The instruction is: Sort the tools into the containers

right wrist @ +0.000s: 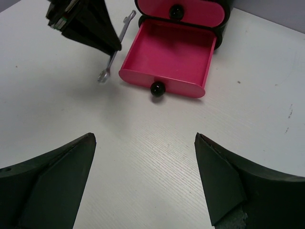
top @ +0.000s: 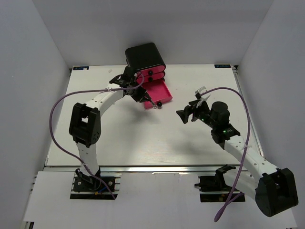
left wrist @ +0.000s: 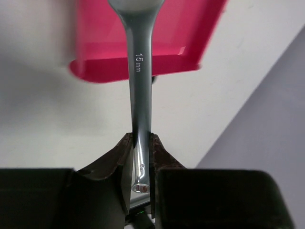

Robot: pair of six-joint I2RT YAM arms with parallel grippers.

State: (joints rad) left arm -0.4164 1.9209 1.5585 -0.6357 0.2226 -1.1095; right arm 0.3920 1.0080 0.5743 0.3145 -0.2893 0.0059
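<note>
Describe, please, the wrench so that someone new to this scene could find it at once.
Find the black chest at the back, its bottom pink drawer pulled open. Beside that drawer, the left gripper clamps a silver wrench, the only shiny metal piece, stamped 15 mm.

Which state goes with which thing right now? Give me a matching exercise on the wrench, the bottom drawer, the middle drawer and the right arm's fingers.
Things:
1. wrench
2. bottom drawer
3. middle drawer
4. right arm's fingers

States:
A. spread apart, holding nothing
B. pushed shut
C. pulled out, nothing inside
D. pinched between the left arm's fingers

Pairs: 1-D, 2-C, 3-B, 4-A.
</note>
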